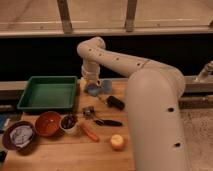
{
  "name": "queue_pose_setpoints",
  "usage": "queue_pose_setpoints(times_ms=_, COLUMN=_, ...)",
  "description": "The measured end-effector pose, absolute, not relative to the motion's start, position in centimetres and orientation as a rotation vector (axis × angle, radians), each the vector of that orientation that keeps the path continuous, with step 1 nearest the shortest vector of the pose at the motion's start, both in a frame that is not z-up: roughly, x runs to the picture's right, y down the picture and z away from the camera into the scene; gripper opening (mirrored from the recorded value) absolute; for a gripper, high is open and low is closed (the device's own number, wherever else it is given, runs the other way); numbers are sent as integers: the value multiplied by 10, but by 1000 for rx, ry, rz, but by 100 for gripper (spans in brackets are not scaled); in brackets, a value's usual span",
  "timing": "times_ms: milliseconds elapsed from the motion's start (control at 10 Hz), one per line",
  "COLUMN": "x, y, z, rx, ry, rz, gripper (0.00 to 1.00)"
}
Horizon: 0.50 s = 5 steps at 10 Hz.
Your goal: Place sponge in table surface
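Note:
My gripper (93,83) hangs from the white arm at the far side of the table surface (65,155), just right of the green tray. A grey-blue sponge (94,90) sits right under the gripper; I cannot tell whether it is touching the wood. A blue cup-like thing (106,87) is right beside the sponge on its right. The arm's large white link (155,115) covers the right part of the table.
A green tray (47,92) stands at the back left. A black oblong object (115,103), a small metal piece (89,111), a black utensil (107,122), an orange stick (90,133) and an apple (117,142) lie mid-table. Bowls (48,124) (18,136) and a cup (69,124) stand at the front left.

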State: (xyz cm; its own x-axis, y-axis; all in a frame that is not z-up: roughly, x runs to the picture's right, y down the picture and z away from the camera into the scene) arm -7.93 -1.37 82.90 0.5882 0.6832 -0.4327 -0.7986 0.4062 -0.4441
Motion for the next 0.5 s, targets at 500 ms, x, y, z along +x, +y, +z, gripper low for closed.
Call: queue_pose_setpoints(times_ms=500, x=-80, y=-10, z=828, rx=-675, ry=203, rz=959, gripper=0)
